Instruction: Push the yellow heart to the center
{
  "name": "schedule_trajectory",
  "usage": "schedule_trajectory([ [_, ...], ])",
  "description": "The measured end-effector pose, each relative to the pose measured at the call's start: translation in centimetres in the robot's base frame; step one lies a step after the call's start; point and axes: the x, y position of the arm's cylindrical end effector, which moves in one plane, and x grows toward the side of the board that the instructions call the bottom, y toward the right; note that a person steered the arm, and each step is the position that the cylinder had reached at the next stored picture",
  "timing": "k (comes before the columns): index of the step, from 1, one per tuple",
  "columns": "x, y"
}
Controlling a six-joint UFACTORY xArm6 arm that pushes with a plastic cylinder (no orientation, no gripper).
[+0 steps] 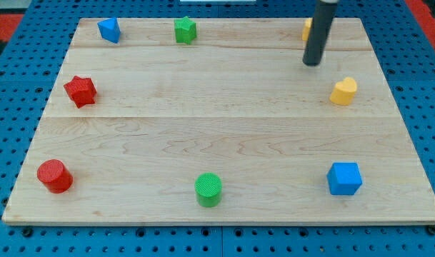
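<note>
The yellow heart point(343, 91) lies near the board's right edge, in the upper half of the view. My tip point(313, 63) is on the board just up and left of the heart, a short gap apart from it. The dark rod rises from the tip to the view's top. Behind the rod, a second yellow block point(306, 29) shows only as a sliver at the top edge; its shape cannot be made out.
On the wooden board point(217, 135): a blue block point(109, 30) and a green star point(185, 30) along the top, a red star point(80, 91) at left, a red cylinder point(54, 175) bottom left, a green cylinder point(208, 189) bottom middle, a blue cube point(344, 178) bottom right.
</note>
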Motion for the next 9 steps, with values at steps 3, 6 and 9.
schedule_trajectory([
  [3, 9.9, 13.2],
  [6, 5.7, 14.9],
  [9, 1.6, 7.2],
])
